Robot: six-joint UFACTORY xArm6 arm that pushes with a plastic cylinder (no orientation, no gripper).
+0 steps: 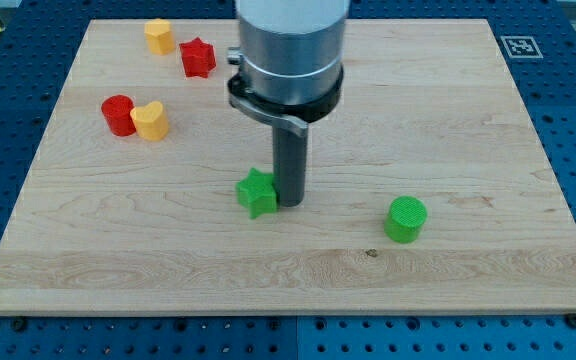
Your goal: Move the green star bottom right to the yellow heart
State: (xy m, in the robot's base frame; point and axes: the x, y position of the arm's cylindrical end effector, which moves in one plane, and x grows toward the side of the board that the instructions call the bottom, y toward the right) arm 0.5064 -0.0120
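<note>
A green star (256, 192) lies near the middle of the wooden board (468, 120). My tip (290, 203) rests on the board right against the star's right side. A yellow heart (151, 121) sits at the view's left, touching a red cylinder (118, 115) on its left. The star is well to the right of and below the heart.
A yellow hexagonal block (159, 36) and a red star (197, 57) lie near the view's top left. A green cylinder (405, 219) stands at the lower right. A fiducial tag (518, 46) marks the board's top right corner. Blue pegboard surrounds the board.
</note>
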